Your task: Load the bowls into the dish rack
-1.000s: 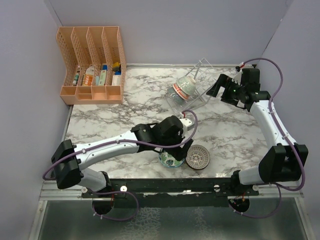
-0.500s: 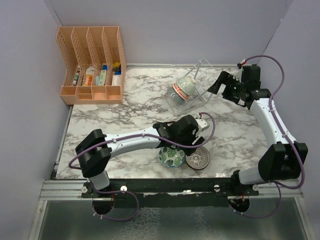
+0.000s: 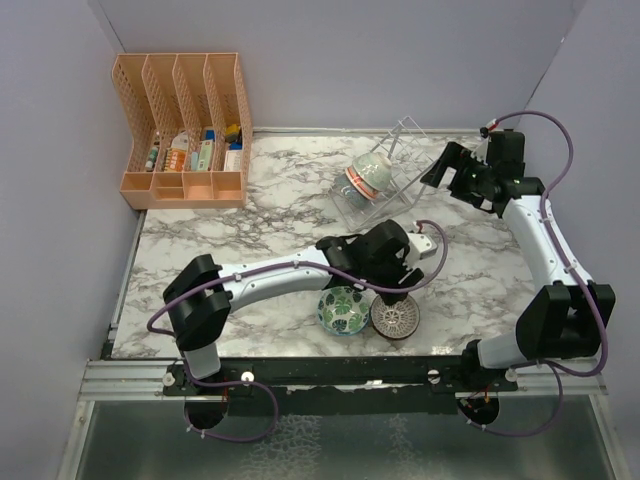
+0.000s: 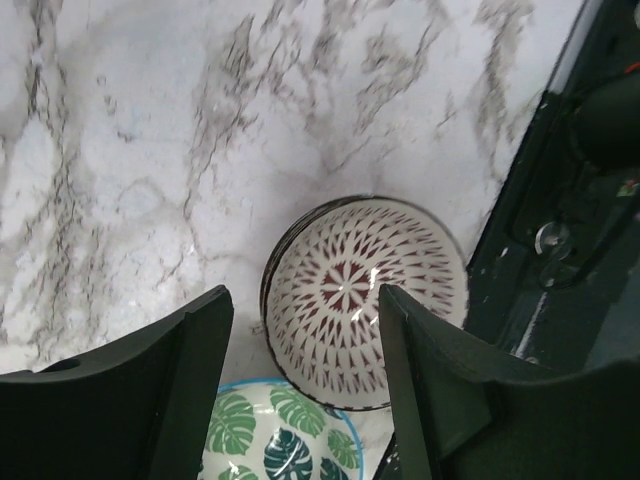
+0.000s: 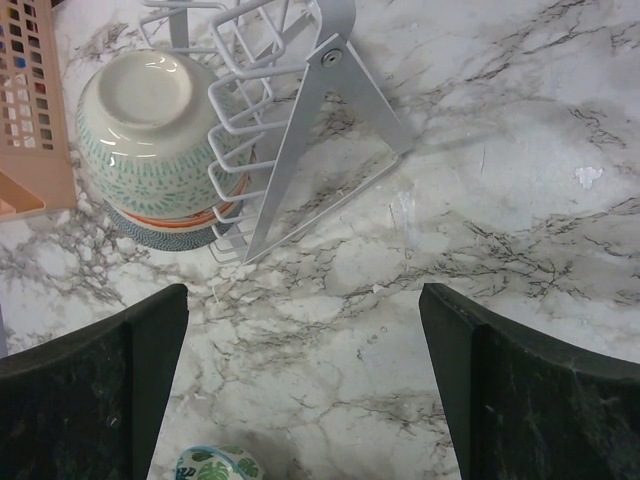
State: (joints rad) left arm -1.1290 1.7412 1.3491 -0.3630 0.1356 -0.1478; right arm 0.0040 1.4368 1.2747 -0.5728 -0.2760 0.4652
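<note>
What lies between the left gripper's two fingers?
In the left wrist view, the round brown-and-white lattice-patterned bowl lies between the open left gripper's fingers on the marble table; the green leaf-patterned bowl sits beside it.

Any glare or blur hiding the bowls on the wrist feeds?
Left wrist: the brown-and-white lattice-patterned bowl is sharp, with small glints only; the claw fingers are dark silhouettes. Right wrist: highlights on the pale upturned bowl in the white wire rack, pattern readable.

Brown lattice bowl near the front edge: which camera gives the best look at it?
Left wrist view: the brown lattice bowl sits close, nearly whole, pattern clear. The top view shows it small, partly under the left gripper. The right wrist view misses it.
</note>
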